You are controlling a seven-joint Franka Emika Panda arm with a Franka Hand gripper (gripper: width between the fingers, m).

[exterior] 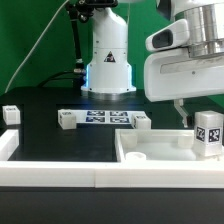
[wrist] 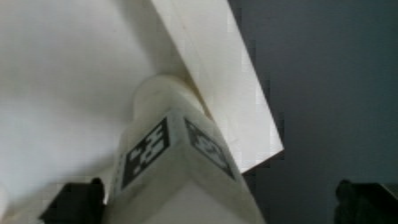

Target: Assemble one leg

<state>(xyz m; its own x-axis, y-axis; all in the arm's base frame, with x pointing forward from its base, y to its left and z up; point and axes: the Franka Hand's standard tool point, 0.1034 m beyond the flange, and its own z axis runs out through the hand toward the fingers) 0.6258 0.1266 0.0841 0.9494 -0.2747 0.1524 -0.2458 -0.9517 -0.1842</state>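
The leg (exterior: 208, 133), a short white post with a black-and-white tag, stands upright at the corner of the large white rimmed tray piece (exterior: 150, 152) on the exterior view's right. My gripper (exterior: 203, 113) is over it, with one finger (exterior: 183, 113) beside the post. In the wrist view the leg (wrist: 178, 165) sits between my two dark fingertips (wrist: 80, 202), which stand wide apart. A gap shows on the wider side, so my gripper (wrist: 222, 205) is open around the leg. The tray's rim (wrist: 222, 70) runs past the leg.
The marker board (exterior: 100, 118) lies mid-table. Other small white posts sit at its ends (exterior: 66, 121) (exterior: 141, 122), and one sits at the far left (exterior: 11, 114). The robot base (exterior: 108, 65) stands behind. A white raised edge (exterior: 60, 180) borders the table front.
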